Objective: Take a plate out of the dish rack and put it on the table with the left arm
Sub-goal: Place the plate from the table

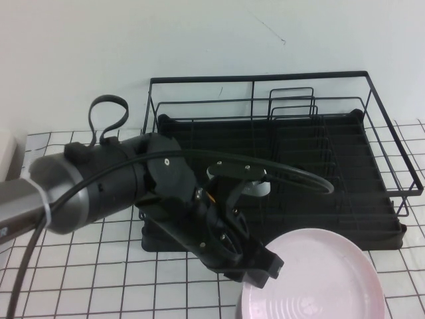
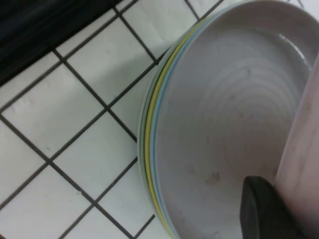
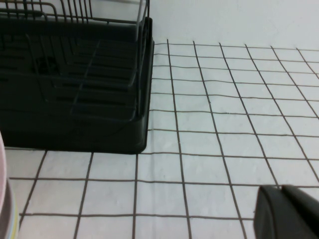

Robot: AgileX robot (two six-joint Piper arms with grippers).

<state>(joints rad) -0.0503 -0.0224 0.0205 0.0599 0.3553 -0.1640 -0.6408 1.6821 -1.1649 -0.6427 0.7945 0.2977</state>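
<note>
Left pincer (image 1: 257,264) is clamped on the pink plate's (image 1: 319,279) rim, low over the gridded surface (image 1: 80,266) just before the dish rack (image 1: 279,166). One empty rack; right pincer (image 3: 286,211) hovers beside it, grip untellable.

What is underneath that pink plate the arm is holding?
Under the pink plate the left wrist view shows more plates stacked, with pale blue and yellow rims, on the gridded table. How many is hidden. The left gripper grips the pink plate's edge; the right gripper waits apart.

Bare table (image 1: 73,266) left of plate (image 1: 319,279) — dish rack (image 1: 279,173) close behind.
</note>
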